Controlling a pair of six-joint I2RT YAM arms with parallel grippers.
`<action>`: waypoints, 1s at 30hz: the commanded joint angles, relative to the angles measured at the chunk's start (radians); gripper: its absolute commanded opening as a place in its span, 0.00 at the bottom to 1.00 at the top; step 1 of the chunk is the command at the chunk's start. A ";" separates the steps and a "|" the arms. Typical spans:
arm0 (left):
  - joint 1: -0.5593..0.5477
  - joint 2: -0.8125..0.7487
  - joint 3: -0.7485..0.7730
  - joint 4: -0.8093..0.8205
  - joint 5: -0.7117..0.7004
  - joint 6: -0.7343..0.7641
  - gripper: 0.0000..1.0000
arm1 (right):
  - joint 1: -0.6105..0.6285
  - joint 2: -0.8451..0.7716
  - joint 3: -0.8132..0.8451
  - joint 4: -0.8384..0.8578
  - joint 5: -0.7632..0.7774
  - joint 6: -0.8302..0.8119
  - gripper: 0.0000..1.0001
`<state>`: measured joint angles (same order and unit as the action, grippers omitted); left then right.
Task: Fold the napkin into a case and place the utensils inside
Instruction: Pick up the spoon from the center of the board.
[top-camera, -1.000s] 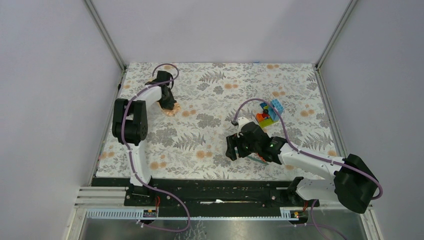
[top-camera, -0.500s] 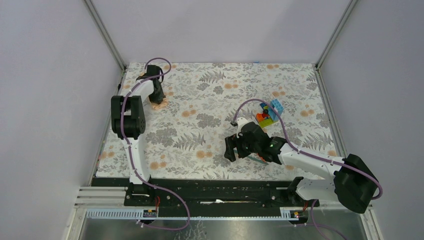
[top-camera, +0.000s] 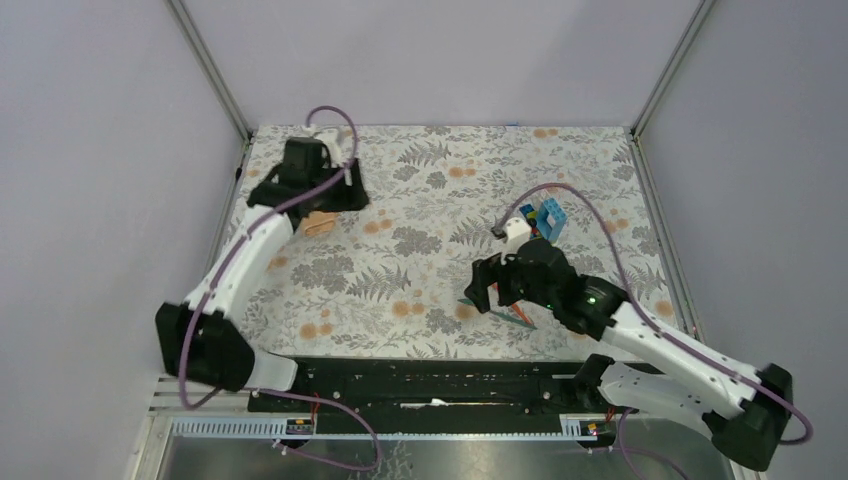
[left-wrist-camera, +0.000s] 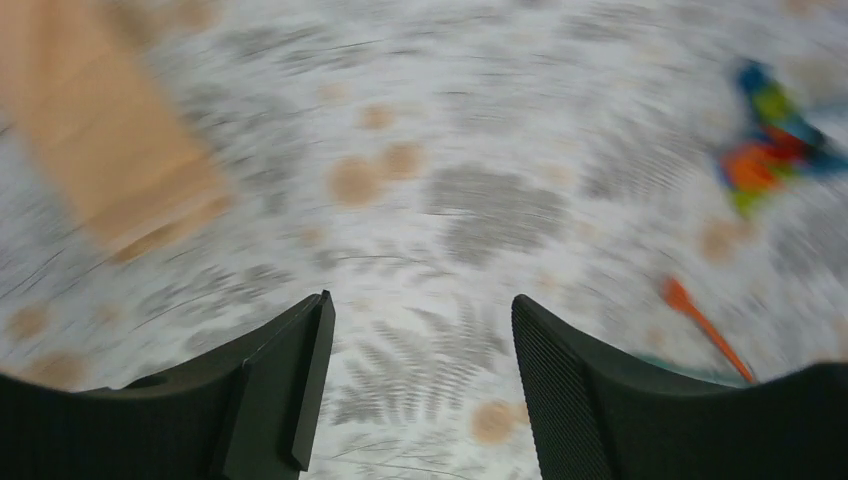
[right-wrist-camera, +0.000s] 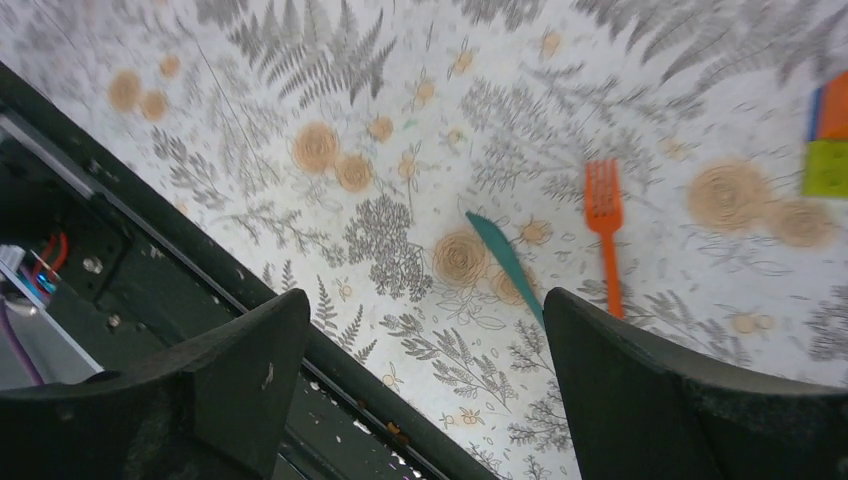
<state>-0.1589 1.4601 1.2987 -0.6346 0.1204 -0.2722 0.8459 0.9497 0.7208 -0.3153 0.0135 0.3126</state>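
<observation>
My left gripper (left-wrist-camera: 420, 305), spread and empty, has lifted off the case (top-camera: 318, 222) at far left; my right gripper (right-wrist-camera: 425, 310), also open, overlooks the utensils (right-wrist-camera: 601, 195). Folding seems finished, though blur hides its shape.

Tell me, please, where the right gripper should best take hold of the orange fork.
Probably mid-handle: the orange fork lies flat on the mat, so the right gripper should come from above and close across the slim handle, clear of the tines and the teal utensil alongside.

Left gripper (left-wrist-camera: 420, 300), right gripper (right-wrist-camera: 425, 298) (both agape)
</observation>
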 joint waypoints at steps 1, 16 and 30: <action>-0.234 -0.146 -0.144 0.125 0.193 0.076 0.72 | -0.003 -0.171 0.112 -0.138 0.165 -0.009 0.94; -0.821 0.263 -0.089 0.252 0.152 0.703 0.66 | -0.003 -0.549 0.285 -0.339 0.320 0.011 0.98; -0.726 0.616 0.347 0.020 0.186 0.962 0.65 | -0.003 -0.638 0.333 -0.396 0.311 0.000 0.99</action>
<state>-0.9211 2.0315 1.5208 -0.5034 0.2375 0.6010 0.8452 0.3305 1.0405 -0.6941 0.3058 0.3130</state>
